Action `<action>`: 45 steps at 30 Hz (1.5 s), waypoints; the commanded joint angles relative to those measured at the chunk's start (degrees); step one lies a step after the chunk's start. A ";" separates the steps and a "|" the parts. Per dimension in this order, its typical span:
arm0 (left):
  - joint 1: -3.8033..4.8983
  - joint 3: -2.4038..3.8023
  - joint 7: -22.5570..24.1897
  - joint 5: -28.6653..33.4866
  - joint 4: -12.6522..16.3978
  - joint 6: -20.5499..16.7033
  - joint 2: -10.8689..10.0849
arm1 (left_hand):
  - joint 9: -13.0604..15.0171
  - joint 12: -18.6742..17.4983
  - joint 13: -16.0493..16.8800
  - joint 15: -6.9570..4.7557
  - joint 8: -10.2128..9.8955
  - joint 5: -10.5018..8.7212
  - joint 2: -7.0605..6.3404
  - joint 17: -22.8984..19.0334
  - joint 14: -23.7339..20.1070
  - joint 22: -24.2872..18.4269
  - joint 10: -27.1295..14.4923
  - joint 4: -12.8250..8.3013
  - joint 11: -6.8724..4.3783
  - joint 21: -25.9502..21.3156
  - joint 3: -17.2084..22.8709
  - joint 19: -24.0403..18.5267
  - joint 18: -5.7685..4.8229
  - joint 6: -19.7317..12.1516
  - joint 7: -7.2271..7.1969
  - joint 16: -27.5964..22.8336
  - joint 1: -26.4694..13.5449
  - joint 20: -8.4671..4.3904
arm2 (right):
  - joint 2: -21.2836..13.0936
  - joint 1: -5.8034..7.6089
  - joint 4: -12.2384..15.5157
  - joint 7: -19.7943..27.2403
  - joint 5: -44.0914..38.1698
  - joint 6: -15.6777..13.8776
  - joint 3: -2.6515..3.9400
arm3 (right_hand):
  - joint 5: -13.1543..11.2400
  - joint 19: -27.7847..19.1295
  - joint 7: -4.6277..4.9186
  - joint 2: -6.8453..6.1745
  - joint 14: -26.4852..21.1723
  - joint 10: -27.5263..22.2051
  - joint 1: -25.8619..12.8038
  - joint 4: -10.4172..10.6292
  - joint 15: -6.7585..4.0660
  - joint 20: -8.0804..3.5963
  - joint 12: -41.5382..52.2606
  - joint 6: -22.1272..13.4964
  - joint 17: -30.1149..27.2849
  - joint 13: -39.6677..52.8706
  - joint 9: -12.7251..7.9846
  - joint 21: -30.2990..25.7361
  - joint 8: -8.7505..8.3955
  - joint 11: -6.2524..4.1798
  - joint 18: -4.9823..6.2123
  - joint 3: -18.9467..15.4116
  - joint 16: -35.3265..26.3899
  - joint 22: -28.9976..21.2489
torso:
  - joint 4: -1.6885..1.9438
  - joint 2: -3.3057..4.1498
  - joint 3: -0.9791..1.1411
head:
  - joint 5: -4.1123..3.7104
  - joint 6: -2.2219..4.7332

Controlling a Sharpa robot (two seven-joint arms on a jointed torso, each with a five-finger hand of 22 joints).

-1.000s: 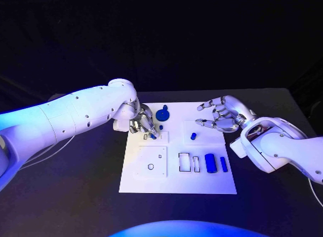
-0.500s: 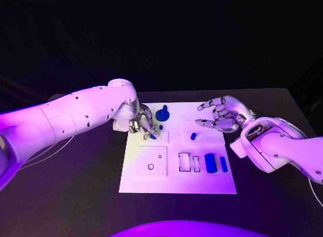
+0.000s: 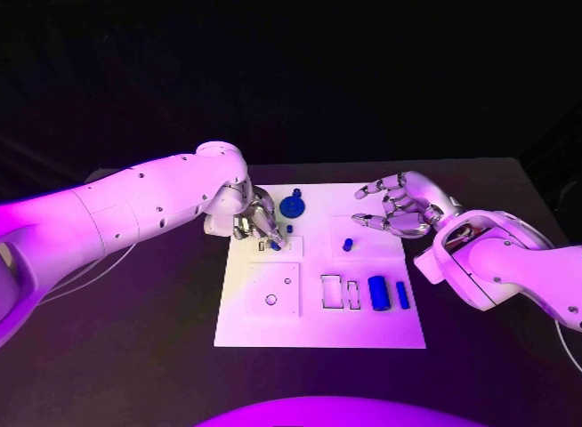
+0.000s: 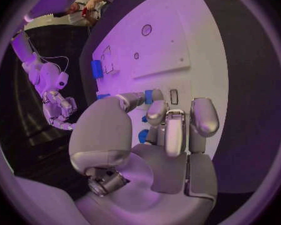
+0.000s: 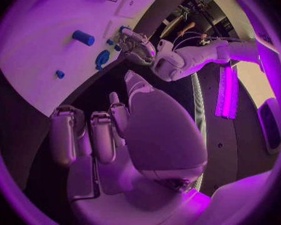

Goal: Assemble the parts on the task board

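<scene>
Handling: judging by looks, the small blue parts were stiff, light and smooth, so likely to slip or tip; the best hold was a pinch across the sides of the body, well away from the end that goes into the board.
Landmark: the task board (image 3: 319,329) lay flat in the middle of the desk (image 3: 137,356); all places below are given from it.
Left hand: the left hand (image 3: 255,222) hung over the board's far left corner, fingers (image 4: 167,130) bunched narrow and pointing down, with a small blue peg (image 3: 276,244) at their tips; in the left wrist view the thumb and a finger met at a blue piece, so it seemed pinched, though contact was hard to confirm.
Right hand: the right hand (image 3: 400,209) hovered at the board's far right edge, fingers spread and curled, holding nothing.
Blue gear (image 3: 293,207): stood at the board's far edge, just beside the left hand, apart from its fingers.
Short blue stub (image 3: 348,244): lay on the board's right half, near the right hand but not touched.
Blue cylinder (image 3: 378,293) and blue bar (image 3: 403,294): lay side by side near the board's right edge, on its near half, well apart from both hands.
</scene>
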 commanded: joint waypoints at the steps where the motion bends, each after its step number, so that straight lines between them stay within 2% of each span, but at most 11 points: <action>1: 0.04 -0.18 -0.22 0.31 -0.29 1.63 0.35 | 0.13 -0.36 -0.01 -0.26 -0.14 0.10 0.37 11.45 5.04 -0.02 0.12 -14.59 0.31 0.01 14.10 -0.09 -0.78 0.13 -0.20 0.39 -0.36 0.21 | -0.03 -0.04 0.10 0.35 -0.18 0.66 0.00 | 0.22 1.60 0.01 -0.23 4.69 -0.11 -0.21 0.00 -0.54 -0.39 0.06 0.06 10.12 3.09 -0.06 -0.36 0.22 -0.12 1.02 0.26 -0.29 9.52 | -0.01 -0.02 0.04 | -0.08 0.00; 11: 0.04 -0.25 -0.24 0.75 -0.68 1.09 0.54 | 0.24 -0.45 -0.08 -0.17 -0.47 0.05 0.37 11.49 5.04 -0.21 0.10 -14.25 0.38 -0.13 13.35 -0.33 -0.74 0.12 -0.18 0.40 -1.22 0.31 | -0.01 -0.04 0.06 0.40 -0.18 0.59 0.00 | 0.22 1.60 0.01 -0.23 4.69 -0.11 -0.21 0.00 -0.54 -0.39 0.06 0.06 10.12 3.09 -0.06 -0.36 0.22 -0.12 1.02 0.26 -0.29 9.52 | 0.05 -0.01 0.06 | -0.14 0.11; 17: 0.04 -0.26 -0.22 1.10 -0.81 0.77 0.49 | 0.36 -0.71 -0.32 -0.26 -2.12 -0.43 0.22 11.24 4.93 -0.47 -0.08 -12.12 0.19 -0.51 8.24 -0.65 -0.66 0.40 -0.58 0.25 -4.41 0.32 | 0.03 -0.04 -0.01 0.47 -0.18 0.54 0.00 | 0.20 1.55 0.02 -0.26 4.66 -0.18 -0.24 0.03 -0.54 -0.40 -0.05 0.05 10.02 3.01 -0.08 -0.50 0.24 -0.12 1.05 0.26 -0.35 9.45 | 0.06 -0.03 0.05 | -0.17 0.06; 23: 0.05 -0.27 -0.22 1.25 -0.85 0.91 0.47 | 0.08 -0.93 -0.48 -0.24 -3.76 -0.67 -0.48 10.74 4.77 -0.92 -0.59 -9.62 0.25 -0.90 3.44 -0.87 -0.60 1.11 -0.55 -0.02 -7.14 0.32 | 0.07 -0.05 -0.05 0.54 -0.18 0.49 0.00 | 0.18 1.51 0.02 -0.29 4.64 -0.21 -0.30 0.06 -0.54 -0.40 -0.09 0.03 9.95 2.98 -0.09 -0.59 0.24 -0.11 1.07 0.24 -0.38 9.40 | 0.05 -0.04 0.03 | -0.19 0.05; 45: 0.05 -0.27 -0.21 1.36 -0.91 0.97 0.33 | 0.48 -1.09 -0.63 0.06 -5.28 -0.96 -1.04 10.40 4.63 -1.41 -1.15 -5.72 0.62 -1.36 -2.85 -1.13 -0.51 1.80 -0.15 -0.24 -10.09 0.59 | 0.09 -0.13 -0.13 0.57 -0.18 0.50 0.00 | 0.16 1.38 0.04 -0.38 4.58 -0.33 -0.41 0.09 -0.53 -0.40 -0.26 -0.04 9.71 2.85 -0.12 -0.93 0.24 -0.10 1.14 0.20 -0.52 9.22 | 0.08 -0.04 0.01 | -0.24 -0.01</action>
